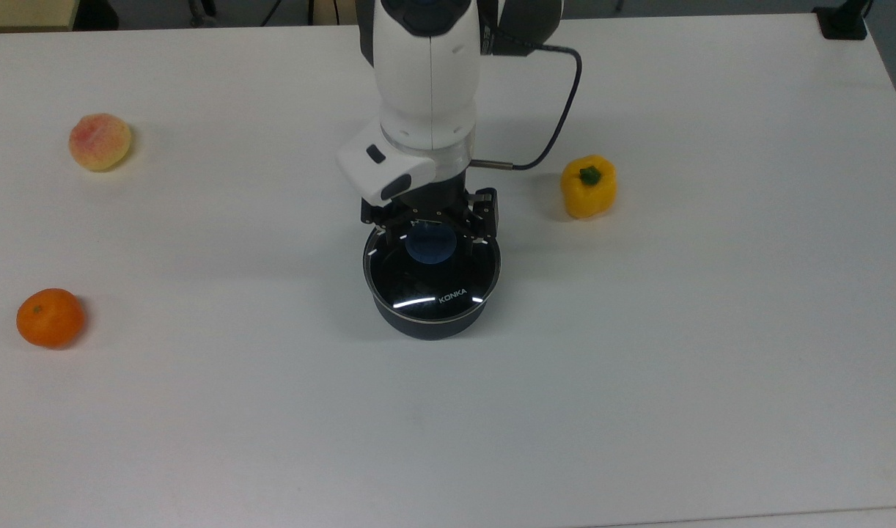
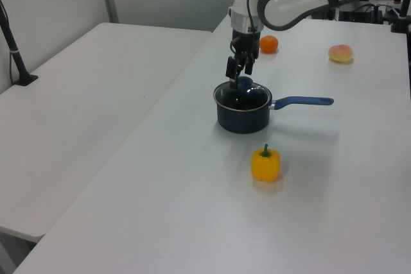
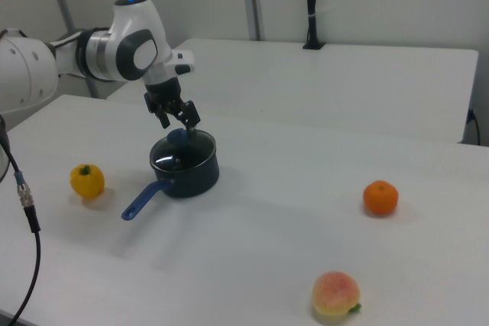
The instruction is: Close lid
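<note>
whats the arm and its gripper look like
The arm has glossy white rounded shells with dark grey joint sections and a white block with dark buttons at the wrist. The gripper is a black two-finger unit. A thin dark cable loops from the wrist.

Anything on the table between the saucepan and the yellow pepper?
No. In the top view, only bare white table lies between the saucepan and the yellow pepper; the left view shows the same open gap.

lid [image 1: 432, 273]: seated on the saucepan [image 1: 430, 323]; gripper [image 1: 431, 226]: fingers spread either side of the blue knob [image 1: 430, 244]
</note>
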Motion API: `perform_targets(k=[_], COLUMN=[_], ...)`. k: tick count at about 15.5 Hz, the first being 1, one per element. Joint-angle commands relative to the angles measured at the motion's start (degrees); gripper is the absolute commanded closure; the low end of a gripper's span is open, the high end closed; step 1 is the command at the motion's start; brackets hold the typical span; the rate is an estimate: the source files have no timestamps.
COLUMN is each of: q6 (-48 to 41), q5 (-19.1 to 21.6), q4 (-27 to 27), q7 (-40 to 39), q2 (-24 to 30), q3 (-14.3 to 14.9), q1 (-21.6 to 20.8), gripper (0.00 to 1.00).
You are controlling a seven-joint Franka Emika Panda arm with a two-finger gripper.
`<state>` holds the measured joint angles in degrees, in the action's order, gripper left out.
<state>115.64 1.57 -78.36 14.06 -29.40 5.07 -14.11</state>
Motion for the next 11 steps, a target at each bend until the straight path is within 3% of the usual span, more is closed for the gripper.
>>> perform_targets(k=[1, 5, 8, 11], q6=[-2.8, -15.8, -25.8, -27.9], q5=[0.0, 0.0, 0.0, 0.1], q4=[-7.8, -12.5, -12.7, -16.0], q7=[1.1, 1.2, 0.6, -0.2], q2=[12.0, 25.6, 31.0, 35.1], q3=[-0.1, -0.1, -0.1, -0.2], q1=[1.8, 4.3, 5.9, 7.3], gripper=[0.00, 0.00, 0.00, 0.00])
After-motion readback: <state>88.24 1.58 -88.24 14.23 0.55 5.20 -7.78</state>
